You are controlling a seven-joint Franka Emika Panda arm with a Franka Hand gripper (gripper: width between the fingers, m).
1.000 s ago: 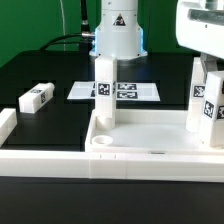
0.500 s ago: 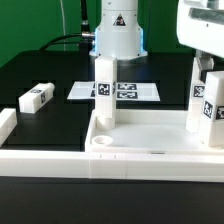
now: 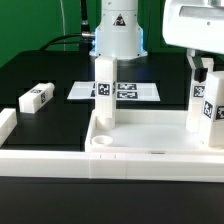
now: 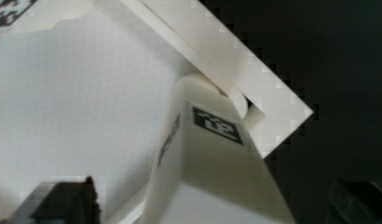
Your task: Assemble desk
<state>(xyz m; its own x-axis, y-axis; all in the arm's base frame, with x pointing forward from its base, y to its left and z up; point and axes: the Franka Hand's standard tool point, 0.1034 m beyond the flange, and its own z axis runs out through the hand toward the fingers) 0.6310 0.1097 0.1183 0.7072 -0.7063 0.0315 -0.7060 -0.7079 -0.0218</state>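
Just behind the white border rail nearest the camera lies the large white plastic tray-like desk top [image 3: 150, 132], rectangular with a raised rim, flat on the black bench [image 3: 60, 70]. A round socket [image 3: 103, 143] sits unfilled in its near corner toward the exterior view's left. Further back on that side, a short square white tag-marked leg [image 3: 105, 88] stands upright in the far corner.

Toward the exterior view's right, another upright tagged leg [image 3: 203, 100] stands in the desk top, partly cut by the frame edge. A second leg stands just beside it. The claw [image 4: 216, 203] hangs directly over this leg. Its dark fingers [image 4: 63, 200] are spread apart on either side, each clear of the leg, gripping nothing.

Off the desk top, toward the exterior view's left, a loose white leg [image 3: 36, 97] lies on its side on the bench, near a long white border rail [image 3: 6, 122]. Beyond, the marker board [image 3: 125, 91] lies flat, and the arm's white base [image 3: 118, 35] rises at the far end.
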